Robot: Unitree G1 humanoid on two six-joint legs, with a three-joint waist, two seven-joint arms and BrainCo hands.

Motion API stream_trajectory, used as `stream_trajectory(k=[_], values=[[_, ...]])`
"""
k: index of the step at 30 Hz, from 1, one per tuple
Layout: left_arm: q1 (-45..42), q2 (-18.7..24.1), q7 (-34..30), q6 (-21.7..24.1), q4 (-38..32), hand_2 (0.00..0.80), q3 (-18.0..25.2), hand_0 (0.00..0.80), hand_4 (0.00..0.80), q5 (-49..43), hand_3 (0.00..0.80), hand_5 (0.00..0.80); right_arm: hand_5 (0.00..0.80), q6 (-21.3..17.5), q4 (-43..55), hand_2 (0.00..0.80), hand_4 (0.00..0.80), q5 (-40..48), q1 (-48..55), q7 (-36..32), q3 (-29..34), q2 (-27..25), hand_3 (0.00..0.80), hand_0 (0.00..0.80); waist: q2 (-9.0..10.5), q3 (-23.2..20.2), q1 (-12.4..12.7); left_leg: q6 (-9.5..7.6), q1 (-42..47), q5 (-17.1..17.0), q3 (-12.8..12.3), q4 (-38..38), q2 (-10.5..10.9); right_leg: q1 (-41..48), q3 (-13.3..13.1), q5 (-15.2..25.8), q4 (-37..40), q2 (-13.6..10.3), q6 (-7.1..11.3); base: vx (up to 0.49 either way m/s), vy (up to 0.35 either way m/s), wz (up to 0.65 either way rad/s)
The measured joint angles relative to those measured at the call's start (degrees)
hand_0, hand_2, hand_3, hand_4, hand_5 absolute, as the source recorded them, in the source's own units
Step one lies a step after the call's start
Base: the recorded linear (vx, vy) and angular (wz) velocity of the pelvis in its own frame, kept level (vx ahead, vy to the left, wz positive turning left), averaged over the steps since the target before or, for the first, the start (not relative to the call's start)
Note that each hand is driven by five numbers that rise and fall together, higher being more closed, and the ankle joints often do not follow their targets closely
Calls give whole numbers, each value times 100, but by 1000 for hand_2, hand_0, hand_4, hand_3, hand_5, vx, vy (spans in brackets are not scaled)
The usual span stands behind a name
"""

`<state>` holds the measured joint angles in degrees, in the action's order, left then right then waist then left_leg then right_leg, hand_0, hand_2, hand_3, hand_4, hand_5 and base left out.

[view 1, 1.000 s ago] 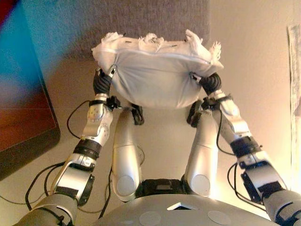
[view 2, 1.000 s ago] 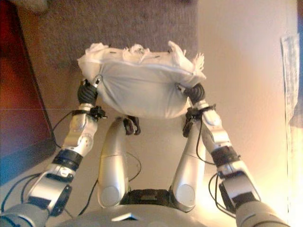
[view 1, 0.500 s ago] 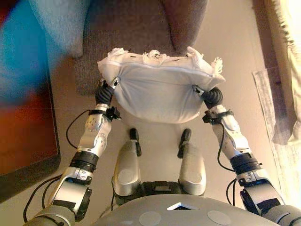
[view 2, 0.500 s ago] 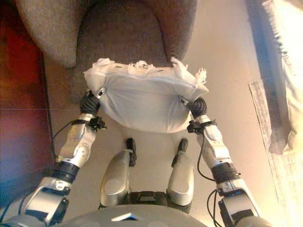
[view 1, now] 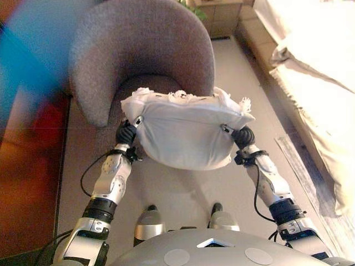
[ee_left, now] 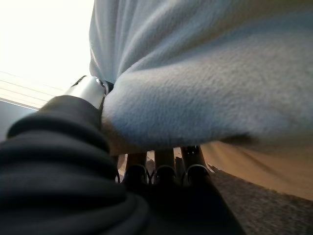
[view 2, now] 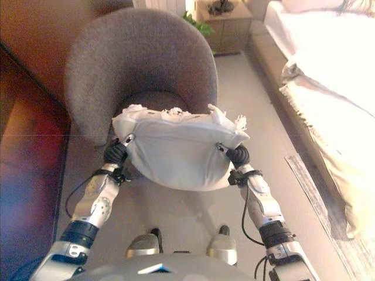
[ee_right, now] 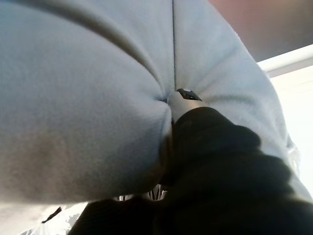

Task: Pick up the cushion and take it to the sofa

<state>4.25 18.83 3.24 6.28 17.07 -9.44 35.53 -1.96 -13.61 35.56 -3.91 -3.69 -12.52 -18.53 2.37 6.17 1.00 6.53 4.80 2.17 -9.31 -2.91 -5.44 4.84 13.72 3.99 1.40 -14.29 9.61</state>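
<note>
The white cushion (view 1: 186,133) with a frilled edge hangs between my two hands at chest height, just before the seat of a round grey armchair (view 1: 138,50). My left hand (view 1: 126,133) grips its left end. In the left wrist view the thumb (ee_left: 88,90) presses into the cushion (ee_left: 205,73) from above and the fingers (ee_left: 166,169) curl beneath. My right hand (view 1: 242,136) grips the right end the same way, and its thumb (ee_right: 183,98) is sunk into the fabric (ee_right: 73,98).
A dark red-brown table (view 2: 23,164) stands at the left. A cream-covered bed or sofa (view 1: 316,83) runs along the right, with a rug (view 1: 308,177) beside it. A small wooden cabinet (view 2: 220,23) stands behind the armchair.
The camera has tilted up, so the armchair's back and the cream-covered furniture at the right have come into view. The cushion stays held in both hands.
</note>
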Motion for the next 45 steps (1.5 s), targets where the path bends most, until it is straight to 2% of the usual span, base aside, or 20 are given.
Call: stream_trajectory(k=[5, 9, 11, 12, 14, 16, 19, 22, 24, 25, 27, 28, 31, 32, 36, 39, 41, 42, 44, 45], values=[[26, 44, -118, -157, 0, 800, -1, 800, 800, -85, 800, 800, 800, 21, -5, 800, 800, 111, -1, 3, 27, -30, 800, 800, -3, -225, -5, -86, 52, -56, 27, 153, 116, 45, 79, -22, -67, -127, 3, 17, 200, 9], [190, 13, -223, -374, 70, 800, -37, 800, 800, -114, 800, 800, 800, 20, -5, 800, 800, 110, 7, 68, 110, -76, 800, 800, 24, -228, -45, -330, -173, 78, 186, -180, 413, -303, 102, -260, -975, -540, 104, 35, 263, 27], [373, -55, -306, -480, 203, 800, -92, 800, 800, -175, 800, 800, 800, 22, 5, 800, 800, 111, 52, 165, 134, -236, 800, 800, -164, -184, -169, -476, -470, 258, 384, -655, 438, -899, -190, -81, -2244, -722, -151, 103, 155, 64], [386, -42, -325, -480, 231, 800, -89, 800, 800, -232, 800, 800, 800, 24, 5, 800, 800, 112, 103, 167, 110, -242, 800, 800, -192, -173, -189, -536, -415, 242, 498, -624, 454, -1117, -540, 134, -2686, -729, -368, 146, 57, 51], [390, 77, -337, -479, 231, 800, -103, 800, 800, -231, 800, 800, 800, 24, 5, 800, 800, 116, 207, 140, 44, -203, 800, 800, -179, -181, -190, -645, -313, 182, 623, -526, 495, -1381, -1024, 95, -2986, -551, -259, 192, -29, 30], [388, 183, -331, -466, 230, 800, -108, 800, 800, -229, 800, 800, 800, 24, 3, 800, 800, 116, 227, 31, -5, -185, 800, 800, -147, -195, -147, -767, -296, 100, 665, -376, 511, -1519, -991, -176, -2757, -320, -119, 268, -124, 24], [387, 240, -319, -460, 230, 800, -154, 800, 800, -230, 800, 800, 800, 24, -50, 800, 800, 127, 218, -140, -16, -185, 800, 800, -131, -105, -181, -812, -216, 71, 677, -266, 531, -1528, -955, -254, -1463, 19, 118, 316, -113, 9], [383, 220, -312, -440, 298, 800, -170, 800, 800, -230, 800, 800, 800, 23, -220, 800, 800, 218, 206, -252, -16, -188, 800, 800, 19, 41, -208, -718, -61, 130, 742, -189, 570, -1537, -901, -140, -394, 262, 269, 327, -62, 15], [325, 235, -313, -440, 320, 800, -191, 800, 800, -231, 800, 800, 800, 24, -345, 800, 800, 220, 221, -313, -16, -139, 800, 800, 208, 45, -212, -632, 43, 150, 853, -91, 635, -1477, -766, -241, -303, 286, 323, 324, -87, 39], [206, 127, -310, -442, 343, 800, -205, 800, 800, -233, 800, 800, 800, 22, -468, 800, 800, 219, 235, -350, 31, -127, 800, 800, 217, 79, -333, -516, 75, 286, 955, -392, 654, -1492, -688, -37, -500, 331, 198, 393, -121, 32], [45, -34, -322, -442, 335, 800, -206, 800, 800, -235, 800, 800, 800, 23, -420, 800, 800, 216, 314, -368, 57, -253, 800, 800, 30, 127, -356, -629, 78, 831, 811, -927, 680, -1463, -662, 8, -705, 500, 135, 312, -119, 14], [28, -39, -341, -442, 333, 800, -201, 800, 800, -250, 800, 800, 800, 29, -418, 800, 800, 211, 330, -395, 50, -275, 800, 800, 19, 134, -368, -548, 187, 963, 862, -830, 645, -1451, -647, 129, -807, 576, -30, 345, -164, -2], [-94, -42, -371, -442, 282, 800, -50, 800, 800, -283, 800, 800, 800, 30, -367, 800, 800, 158, 322, -529, 41, -229, 800, 800, 65, 117, -335, -445, 531, 1014, 770, -585, 487, -1478, -334, 225, -1113, 615, -330, 418, -219, -13], [-133, -37, -371, -442, 221, 800, -15, 800, 800, -282, 800, 800, 800, 31, -302, 800, 800, 141, 322, -545, 40, -229, 800, 800, 26, 108, -345, -394, 572, 1045, 763, -551, 415, -1501, -266, 144, -1217, 659, -559, 346, -216, -10], [-190, -39, -352, -439, 195, 800, 131, 800, 800, -274, 800, 800, 800, 112, -170, 800, 800, 39, 280, -590, -53, -268, 800, 800, -159, -42, -333, -176, 666, 1122, 653, -676, 99, -1501, -210, -169, -1420, 969, -997, 305, -241, -11], [-196, -37, -270, -407, 193, 800, 223, 800, 800, -270, 800, 800, 800, 131, -160, 800, 800, -19, 185, -667, -149, -277, 800, 800, -151, -59, -304, -158, 369, 1127, 635, -1543, 70, -1383, -237, -306, -1409, 1026, -1133, 261, -212, -15], [-209, -92, -190, -326, 193, 800, 220, 800, 800, -263, 800, 800, 800, 135, -158, 800, 800, -18, 156, -721, -155, -313, 800, 800, -144, -97, -285, 67, -37, 915, 648, -2531, 61, -1265, -241, -419, -1413, 1023, -1186, 208, -151, -13], [-215, -127, -169, -289, 193, 800, 220, 800, 800, -253, 800, 800, 800, 134, -154, 800, 800, -16, 153, -732, -158, -332, 800, 800, -150, -136, -271, 84, -188, 763, 644, -2868, 42, -1213, -247, -467, -1406, 1004, -1209, 205, -108, -15], [-221, -232, -149, -194, 193, 800, 220, 800, 800, -252, 800, 800, 800, 133, -137, 800, 800, -14, 152, -732, -163, -381, 800, 800, -127, -160, -185, -26, -435, 413, 628, -3374, 24, -1071, -304, -546, -1321, 994, -1312, 165, -9, -13], [-221, -262, -152, -184, 191, 800, 212, 800, 800, -252, 800, 800, 800, 130, -121, 800, 800, -11, 153, -725, -159, -420, 800, 800, -115, -186, -174, -100, -532, 410, 634, -3457, 17, -1026, -308, -564, -1274, 998, -1353, 165, 48, -5]])
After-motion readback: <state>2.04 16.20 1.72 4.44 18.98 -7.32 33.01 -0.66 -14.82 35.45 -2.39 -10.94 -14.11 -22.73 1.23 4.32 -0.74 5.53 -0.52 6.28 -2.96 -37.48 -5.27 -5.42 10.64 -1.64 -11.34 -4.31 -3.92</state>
